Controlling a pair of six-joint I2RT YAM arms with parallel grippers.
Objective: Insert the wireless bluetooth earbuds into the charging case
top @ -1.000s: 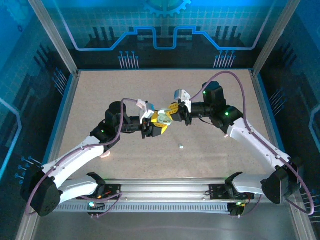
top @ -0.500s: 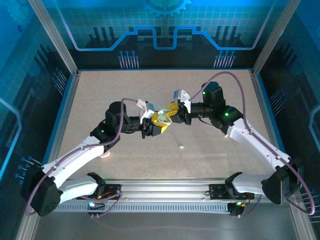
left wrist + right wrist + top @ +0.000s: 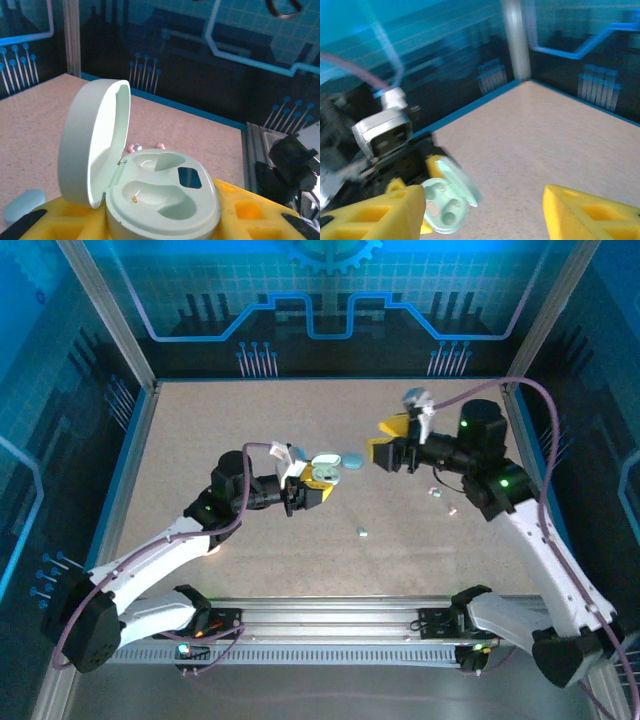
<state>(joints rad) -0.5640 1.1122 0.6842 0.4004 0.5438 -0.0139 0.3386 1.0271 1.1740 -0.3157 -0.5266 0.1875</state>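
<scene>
My left gripper (image 3: 318, 485) is shut on the mint-green charging case (image 3: 322, 468), above the middle of the table. In the left wrist view the case (image 3: 165, 200) sits between my yellow fingers (image 3: 255, 215), its lid (image 3: 95, 145) swung up on the left. Both wells are empty. My right gripper (image 3: 385, 440) hangs open to the right of the case, apart from it. Its view shows the case (image 3: 445, 202) beyond the left finger (image 3: 375, 215). One tiny pale earbud (image 3: 362, 532) lies on the table in front of the case.
A pale blue oval case (image 3: 352, 461) lies just right of the held one. Two small pieces (image 3: 437, 491) lie under the right arm; pink and silvery bits (image 3: 135, 147) show beyond the case. A blue-edged wall (image 3: 135, 460) rings the table.
My right gripper has opened, let go at the case and pulled back to the right. The lid now stands open. The left gripper keeps its hold and has hardly moved.
</scene>
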